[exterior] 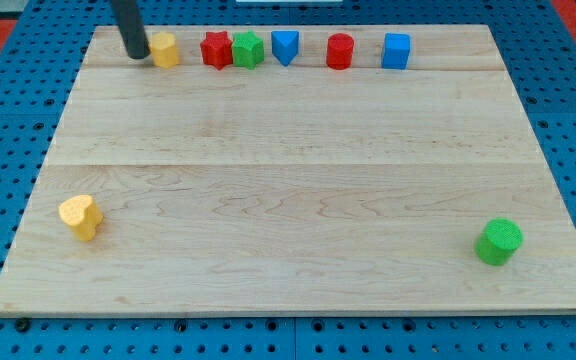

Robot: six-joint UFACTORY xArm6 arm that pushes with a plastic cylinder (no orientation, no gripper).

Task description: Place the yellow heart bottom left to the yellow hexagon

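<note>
The yellow heart (80,216) lies near the board's bottom left corner. The yellow hexagon (165,49) sits at the view's top left, first in a row along the top edge. My tip (137,54) rests on the board just left of the yellow hexagon, touching or nearly touching it. The heart is far below the tip, toward the view's bottom.
Right of the hexagon along the top edge stand a red star (215,49), a green block (248,49), a blue block (285,46), a red cylinder (340,51) and a blue cube (396,51). A green cylinder (498,242) sits at bottom right. The wooden board (298,170) lies on a blue surface.
</note>
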